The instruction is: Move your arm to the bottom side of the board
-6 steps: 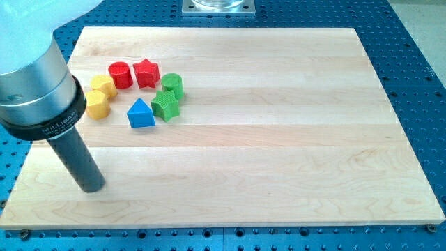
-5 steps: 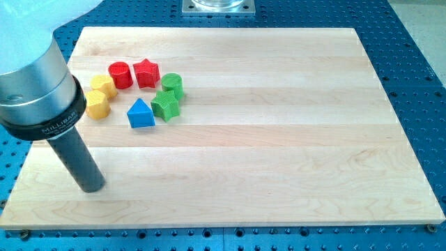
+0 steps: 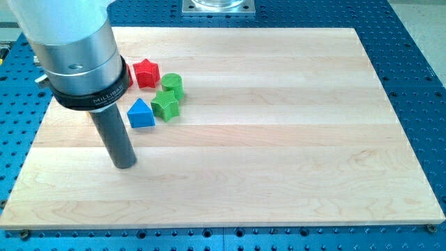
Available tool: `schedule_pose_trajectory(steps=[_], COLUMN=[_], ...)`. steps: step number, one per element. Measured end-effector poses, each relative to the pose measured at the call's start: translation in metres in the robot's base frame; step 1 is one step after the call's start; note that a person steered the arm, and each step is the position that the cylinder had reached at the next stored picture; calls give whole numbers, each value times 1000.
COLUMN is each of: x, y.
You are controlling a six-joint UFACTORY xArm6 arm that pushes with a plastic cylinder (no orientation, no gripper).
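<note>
My tip (image 3: 125,165) rests on the wooden board (image 3: 279,139) at its left, below and a little left of the blue triangular block (image 3: 141,113). Right of that block sit a green star-like block (image 3: 166,105) and a green cylinder (image 3: 172,84). A red star block (image 3: 145,73) lies above them. A sliver of a red block (image 3: 128,75) shows beside the arm's silver body (image 3: 77,52). The arm's body hides the yellow blocks.
The board lies on a blue perforated table (image 3: 411,63). A grey metal mount (image 3: 218,6) sits at the view's top edge, above the board.
The arm has moved toward the view's right and slightly up. It now covers the two yellow blocks and most of the red cylinder. The blocks have not moved.
</note>
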State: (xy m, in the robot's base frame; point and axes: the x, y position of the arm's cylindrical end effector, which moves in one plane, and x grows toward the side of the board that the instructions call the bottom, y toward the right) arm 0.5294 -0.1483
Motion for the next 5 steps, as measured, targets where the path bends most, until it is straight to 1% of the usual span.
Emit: schedule_pose_trajectory(steps=[4,5], x=[-2,-30], y=[6,31])
